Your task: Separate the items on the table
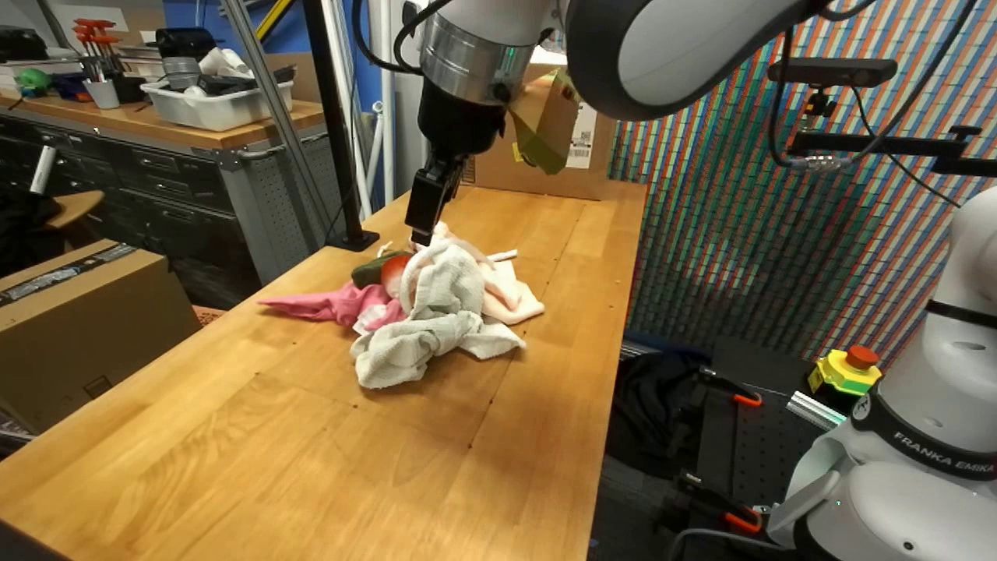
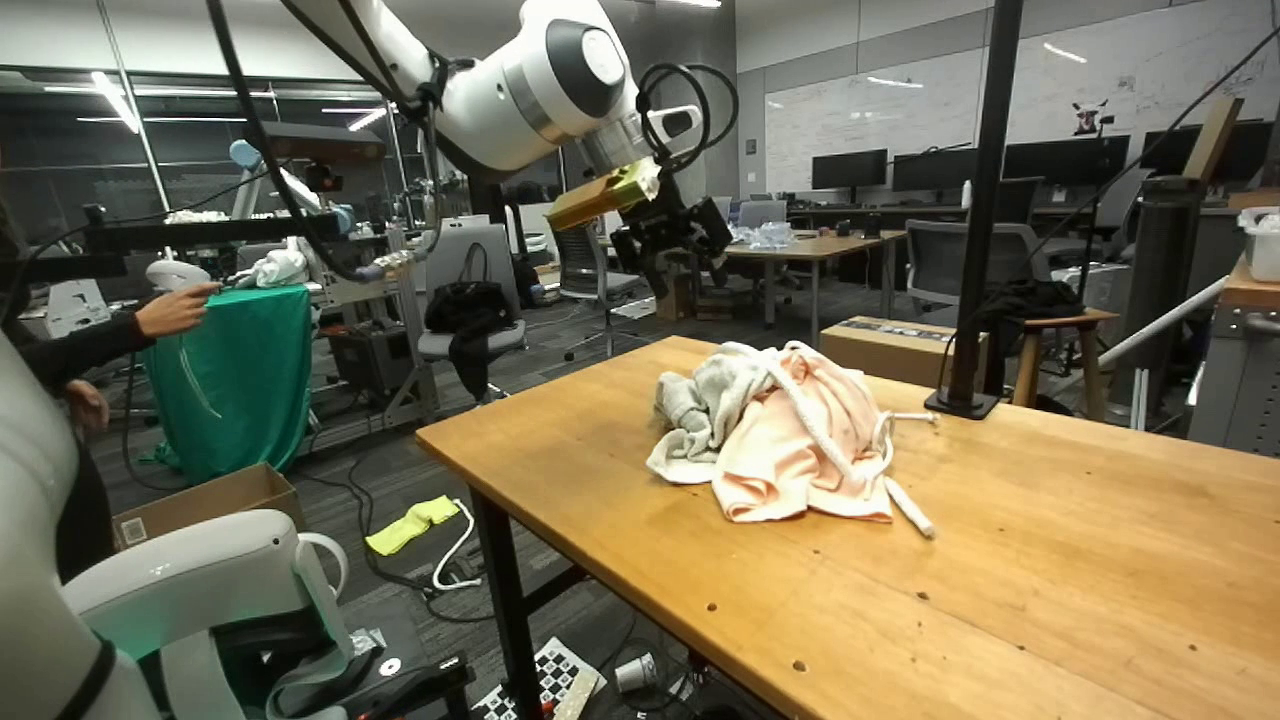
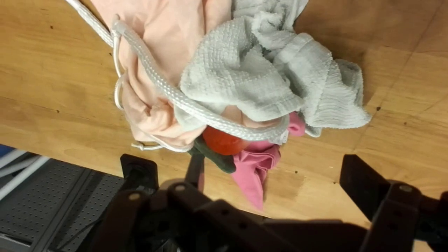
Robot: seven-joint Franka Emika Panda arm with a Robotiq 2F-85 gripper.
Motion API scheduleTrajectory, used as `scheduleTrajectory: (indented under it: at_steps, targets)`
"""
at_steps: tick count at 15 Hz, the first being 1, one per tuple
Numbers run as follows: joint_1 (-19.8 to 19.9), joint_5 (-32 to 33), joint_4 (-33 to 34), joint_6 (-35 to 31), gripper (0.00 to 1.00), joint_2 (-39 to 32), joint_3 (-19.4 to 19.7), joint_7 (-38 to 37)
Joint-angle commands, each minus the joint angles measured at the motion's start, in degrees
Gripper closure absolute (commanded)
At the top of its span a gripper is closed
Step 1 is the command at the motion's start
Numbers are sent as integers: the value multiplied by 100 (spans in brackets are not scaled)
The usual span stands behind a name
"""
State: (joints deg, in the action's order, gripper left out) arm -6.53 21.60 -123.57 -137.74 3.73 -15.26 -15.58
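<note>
Guessing the whole job's left: white towel (image 3: 241, 75), peach cloth (image 3: 171, 38), braided rope (image 3: 175, 97), red-and-green toy (image 3: 224, 142), pink cloth (image 3: 253, 169), all piled together, none separated. Empty gripper (image 3: 274, 168), jaws wide apart.

We see a white arm (image 1: 693, 54), looping black cables (image 1: 397, 47), "FRANKA EMIKA" lettering (image 1: 944, 455) at lower right, and a black 2-fingered gripper (image 3: 273, 163).

"FRANKA EMIKA" on black band (image 1: 927, 444) of robot arm (image 1: 954, 370), label (image 1: 581, 144) on cardboard box (image 1: 537, 182) illegible
</note>
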Motion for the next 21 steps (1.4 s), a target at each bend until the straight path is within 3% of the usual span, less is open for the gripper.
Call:
scheduleTrajectory:
  at_steps: [1, 12, 21]
  targets:
    - [-105, 10, 371, 150, 0, -367, 193, 200]
    - [-255, 27, 334, 262, 0, -590, 298, 2231]
    - [-317, 954, 330, -574, 0, -803, 343, 2262]
